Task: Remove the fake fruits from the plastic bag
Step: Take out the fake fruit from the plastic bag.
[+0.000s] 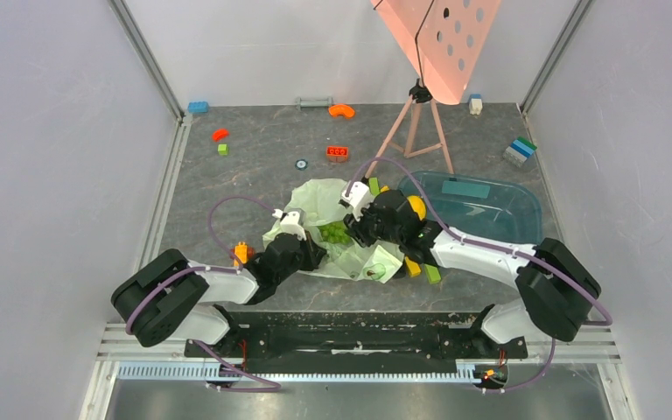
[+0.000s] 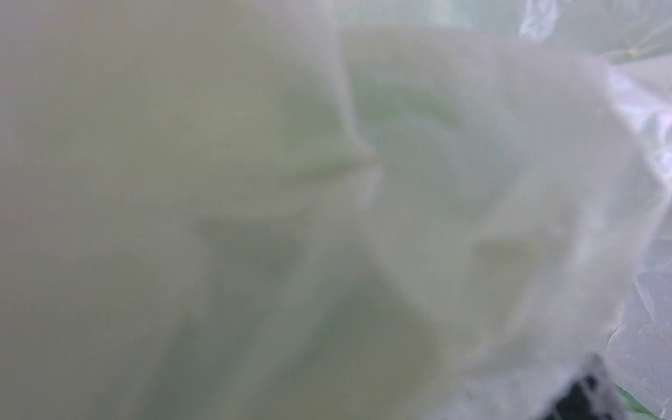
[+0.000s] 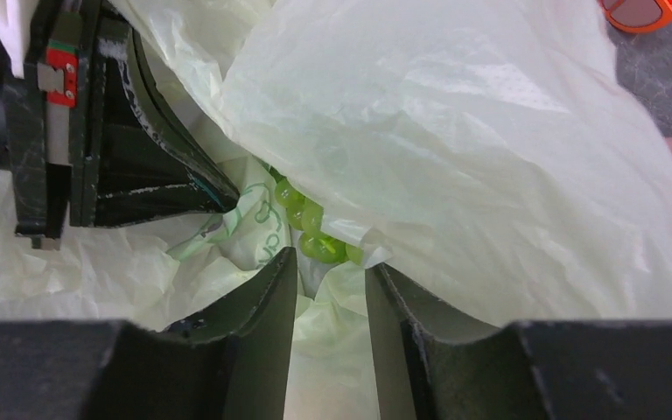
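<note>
Two grippers meet at the large, thin, crinkly, pale-green translucent plastic bag (image 1: pixel 315 199), which lies crumpled about the middle of the tabletop (image 1: pixel 254 166), somewhat toward its near edge. The left gripper (image 3: pixel 224 194) is pressed together on a fold of the film at the bag's mouth and holds it close to the tabletop. Its own wrist view is filled with nothing but blurred plastic. The right gripper (image 3: pixel 331 262) points into the opening with its jaws parted. Loose film lies in the gap, and nothing looks clamped.

Just beyond its tips sits the bumpy green cluster of glossy plastic grapes (image 3: pixel 311 229), inside the bag, half under an overhanging sheet. A smooth yellow rounded piece (image 1: pixel 416 207) shows beside the right wrist, apparently outside the bag, though the arm hides most of it.

The step in hand looks like the reach for the green cluster. The next move calls for pushing the right fingers further in, astride the cluster and clear of the film. They should close on the fruit alone while the left side keeps hold of the mouth.
</note>
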Robot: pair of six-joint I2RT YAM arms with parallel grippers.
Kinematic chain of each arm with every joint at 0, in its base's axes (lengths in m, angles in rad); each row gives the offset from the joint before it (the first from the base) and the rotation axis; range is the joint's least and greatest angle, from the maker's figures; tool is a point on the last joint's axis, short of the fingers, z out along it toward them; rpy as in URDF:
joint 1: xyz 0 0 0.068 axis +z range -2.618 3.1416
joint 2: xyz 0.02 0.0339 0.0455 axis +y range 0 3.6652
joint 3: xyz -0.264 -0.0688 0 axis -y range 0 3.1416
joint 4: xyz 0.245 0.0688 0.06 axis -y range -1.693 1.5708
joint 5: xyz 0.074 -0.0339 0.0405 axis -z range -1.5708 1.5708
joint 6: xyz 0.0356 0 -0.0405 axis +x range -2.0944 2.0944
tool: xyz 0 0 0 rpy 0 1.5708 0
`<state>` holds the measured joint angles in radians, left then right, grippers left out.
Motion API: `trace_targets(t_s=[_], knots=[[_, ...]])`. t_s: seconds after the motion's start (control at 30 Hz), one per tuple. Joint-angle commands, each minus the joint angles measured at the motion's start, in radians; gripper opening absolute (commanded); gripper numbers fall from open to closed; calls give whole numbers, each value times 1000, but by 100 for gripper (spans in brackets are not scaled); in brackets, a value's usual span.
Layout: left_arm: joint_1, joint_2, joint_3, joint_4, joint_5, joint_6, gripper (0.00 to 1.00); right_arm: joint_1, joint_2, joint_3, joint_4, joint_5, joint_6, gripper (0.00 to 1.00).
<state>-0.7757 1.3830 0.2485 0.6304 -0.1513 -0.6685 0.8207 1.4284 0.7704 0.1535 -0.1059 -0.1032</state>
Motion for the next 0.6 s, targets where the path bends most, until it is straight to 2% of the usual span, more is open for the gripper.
trace_targets(t_s=[0.0, 0.13, 0.23, 0.57], knots=[[-7, 11, 27, 34, 5, 37, 2, -2, 15, -13, 28, -57, -163, 39], [-8, 16, 31, 35, 6, 38, 2, -1, 21, -68, 79, -103, -273, 40], [-8, 19, 29, 39, 5, 39, 2, -2, 13, -149, 210, -166, -369, 40], [-8, 13, 22, 44, -3, 37, 2, -13, 74, -178, 342, -203, -374, 41]])
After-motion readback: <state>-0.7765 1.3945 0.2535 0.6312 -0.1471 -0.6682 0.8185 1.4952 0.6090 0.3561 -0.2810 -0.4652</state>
